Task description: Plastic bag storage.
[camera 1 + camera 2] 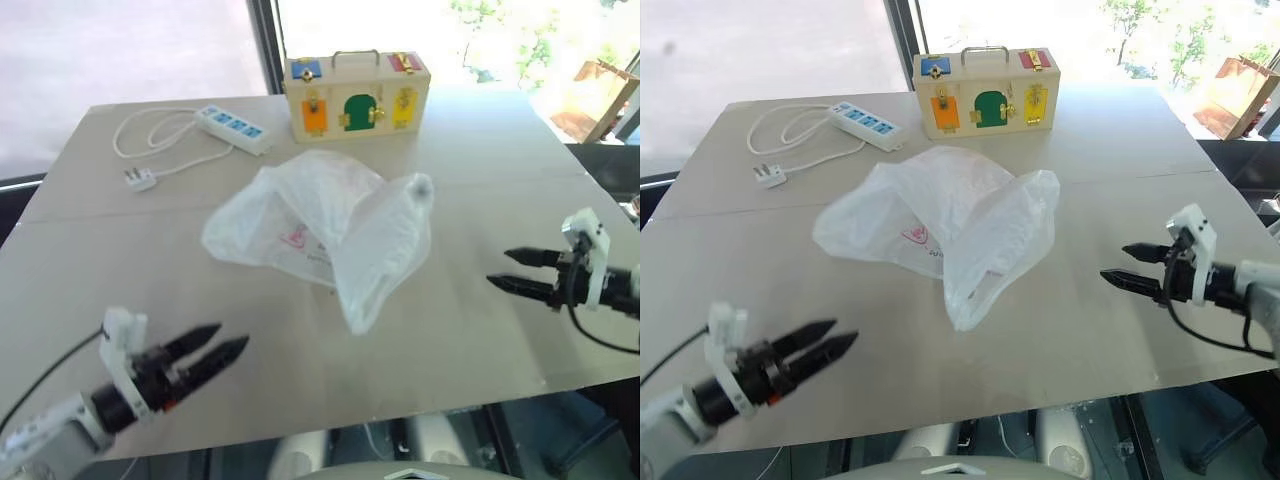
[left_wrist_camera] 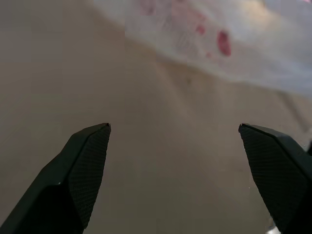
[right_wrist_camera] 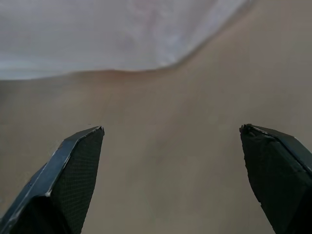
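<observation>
The plastic bag (image 1: 325, 228), crinkled, translucent white with red printed marks, lies loose in the middle of the table (image 1: 480, 330). It rests flat on the left and puffs up into a fold on the right. My left gripper (image 1: 225, 341) hovers open near the table's front left edge, pointing toward the bag and apart from it. My right gripper (image 1: 505, 270) is open at the right side, also pointing at the bag with a gap between. In the left wrist view the bag (image 2: 219, 44) lies beyond the spread fingertips (image 2: 95, 141); the right wrist view shows the bag (image 3: 97, 34) likewise.
A wooden toy box (image 1: 357, 97) with coloured doors, latches and a metal handle stands at the table's far edge behind the bag. A white power strip (image 1: 232, 128) with coiled cable and plug (image 1: 140, 178) lies at the far left. Windows rise behind the table.
</observation>
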Motion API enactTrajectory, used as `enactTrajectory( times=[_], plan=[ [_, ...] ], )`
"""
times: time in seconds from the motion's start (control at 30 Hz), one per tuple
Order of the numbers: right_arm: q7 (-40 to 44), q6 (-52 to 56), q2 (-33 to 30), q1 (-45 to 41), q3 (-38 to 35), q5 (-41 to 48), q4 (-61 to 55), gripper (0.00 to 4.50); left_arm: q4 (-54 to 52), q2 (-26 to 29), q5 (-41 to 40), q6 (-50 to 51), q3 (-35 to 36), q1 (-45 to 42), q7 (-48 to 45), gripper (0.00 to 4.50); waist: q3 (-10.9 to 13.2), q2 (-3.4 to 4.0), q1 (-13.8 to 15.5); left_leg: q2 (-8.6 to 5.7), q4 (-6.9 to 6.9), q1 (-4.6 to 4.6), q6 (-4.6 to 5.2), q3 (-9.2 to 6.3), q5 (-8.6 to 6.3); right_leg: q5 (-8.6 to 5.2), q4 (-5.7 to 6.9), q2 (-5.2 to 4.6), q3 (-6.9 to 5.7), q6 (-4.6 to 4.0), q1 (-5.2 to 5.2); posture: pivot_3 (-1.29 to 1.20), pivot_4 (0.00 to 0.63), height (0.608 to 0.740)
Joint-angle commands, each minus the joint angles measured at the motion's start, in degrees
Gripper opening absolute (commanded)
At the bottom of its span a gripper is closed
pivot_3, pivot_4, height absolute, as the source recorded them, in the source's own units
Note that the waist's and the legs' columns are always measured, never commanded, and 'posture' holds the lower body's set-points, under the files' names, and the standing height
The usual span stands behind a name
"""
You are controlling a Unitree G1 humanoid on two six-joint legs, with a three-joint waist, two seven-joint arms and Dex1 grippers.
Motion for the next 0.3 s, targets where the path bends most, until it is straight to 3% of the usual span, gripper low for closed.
enactTrajectory(
  times=[0.03, 0.13, 0.3],
  plan=[
    [-2.5, -13.2, 3.6, 0.0, -1.9, -5.0, 5.4, 4.5, -0.7, -3.6, 9.3, -9.7, -2.7, 3.6, -0.3, 4.43, 0.0, 0.01, 0.0, 0.08, 0.01, -0.01, 0.01, 0.15, 0.0, 0.01, 0.02, -0.04, -0.04, 0.0, 0.0, 0.0, 0.15, 0.739],
    [-0.5, -24.6, 5.8, 2.6, -1.7, -8.7, 9.4, 4.5, 4.8, -7.6, 18.0, -20.5, -3.3, 5.0, 0.3, 4.43, 0.0, 0.03, 0.1, 0.22, 0.01, -0.04, 0.02, 0.33, 0.02, 0.06, 0.02, -0.04, -0.17, -0.06, 0.0, 0.0, 0.15, 0.739],
    [2.6, -33.9, 6.7, 2.8, -2.4, -9.8, 16.3, 4.5, 7.8, -10.7, 23.3, -34.0, -2.7, 3.7, -1.2, 4.43, -0.1, 0.14, 0.3, 0.39, -0.31, -0.02, 0.35, 0.48, 0.16, 0.04, -0.09, 0.15, -0.18, -0.1, -0.1, 0.0, 0.15, 0.739]
  ],
)
